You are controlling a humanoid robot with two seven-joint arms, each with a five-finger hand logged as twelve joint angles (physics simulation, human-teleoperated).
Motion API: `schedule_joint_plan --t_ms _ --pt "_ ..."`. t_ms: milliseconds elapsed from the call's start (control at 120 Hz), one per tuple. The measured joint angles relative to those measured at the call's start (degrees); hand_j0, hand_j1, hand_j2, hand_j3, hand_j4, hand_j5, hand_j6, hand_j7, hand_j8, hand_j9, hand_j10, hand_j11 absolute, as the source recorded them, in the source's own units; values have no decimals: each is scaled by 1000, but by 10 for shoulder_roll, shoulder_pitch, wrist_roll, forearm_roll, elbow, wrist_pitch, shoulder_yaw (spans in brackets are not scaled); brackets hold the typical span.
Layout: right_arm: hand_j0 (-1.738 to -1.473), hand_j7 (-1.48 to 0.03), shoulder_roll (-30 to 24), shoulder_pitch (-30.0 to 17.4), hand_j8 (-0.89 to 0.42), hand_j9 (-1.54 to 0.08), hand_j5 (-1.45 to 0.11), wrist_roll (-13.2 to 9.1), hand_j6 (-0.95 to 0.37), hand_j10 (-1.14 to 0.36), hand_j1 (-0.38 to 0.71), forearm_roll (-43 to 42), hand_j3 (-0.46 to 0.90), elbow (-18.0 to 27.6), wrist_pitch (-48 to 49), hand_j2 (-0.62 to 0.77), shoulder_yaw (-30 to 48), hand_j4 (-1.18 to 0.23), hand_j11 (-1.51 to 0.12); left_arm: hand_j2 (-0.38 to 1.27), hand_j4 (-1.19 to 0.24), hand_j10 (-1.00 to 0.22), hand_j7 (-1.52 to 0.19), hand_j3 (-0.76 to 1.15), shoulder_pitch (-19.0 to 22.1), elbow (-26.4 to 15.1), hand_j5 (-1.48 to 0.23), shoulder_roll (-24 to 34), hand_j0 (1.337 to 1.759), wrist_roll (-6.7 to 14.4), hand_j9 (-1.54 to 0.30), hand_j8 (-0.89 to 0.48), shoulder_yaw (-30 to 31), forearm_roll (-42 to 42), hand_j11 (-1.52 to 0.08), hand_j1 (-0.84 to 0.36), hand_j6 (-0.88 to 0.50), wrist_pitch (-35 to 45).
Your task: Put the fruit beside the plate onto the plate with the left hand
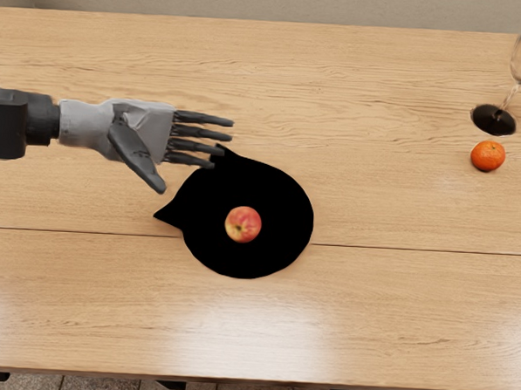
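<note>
Since the apple [243, 224] already rests mid-plate [287, 196], just right of and below your left hand [150, 141], which hovers spread open and empty, only pulling away seems left.

1. A flat round black plate [282, 200] lies flat on the wooden table [395, 298], about midway between its left and right edges
2. A small round red-and-yellow apple [243, 224] rests on the plate, near its centre

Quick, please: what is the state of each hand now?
Left hand: open, holds nothing.
Right hand: not in view.
</note>
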Motion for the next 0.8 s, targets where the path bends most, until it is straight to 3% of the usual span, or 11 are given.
schedule_joint_plan --t_ms 75,283,525,800 --pt "-1658 -15 0 0 -11 -15 -15 0 -11 -11 -335 0 0 0 0 -2 0 -11 -15 12 -29 -29 -39 0 50 1 -39 72 1658 0 -39 -24 -2 -68 -39 315 -24 -1" --pt "-1658 -15 0 0 -11 -15 -15 0 -11 -11 -335 0 0 -1 0 -2 1 -11 -15 5 -11 -12 -18 0 53 35 -17 164 1658 0 -17 -9 -2 -149 -17 333 -9 -2" --pt "-1658 -15 0 0 -11 -15 -15 0 -11 -11 -335 0 0 -1 0 -2 1 -11 -15 2 -3 -4 -9 0 53 110 -8 184 1658 0 -9 -2 0 -154 -9 341 -2 -3" --pt "-1658 -15 0 0 -11 -15 -15 0 -11 -11 -335 0 0 -1 0 -2 1 -11 -15 0 0 -1 -6 0 54 127 -5 188 1658 0 -6 0 3 -154 -6 343 1 -3"
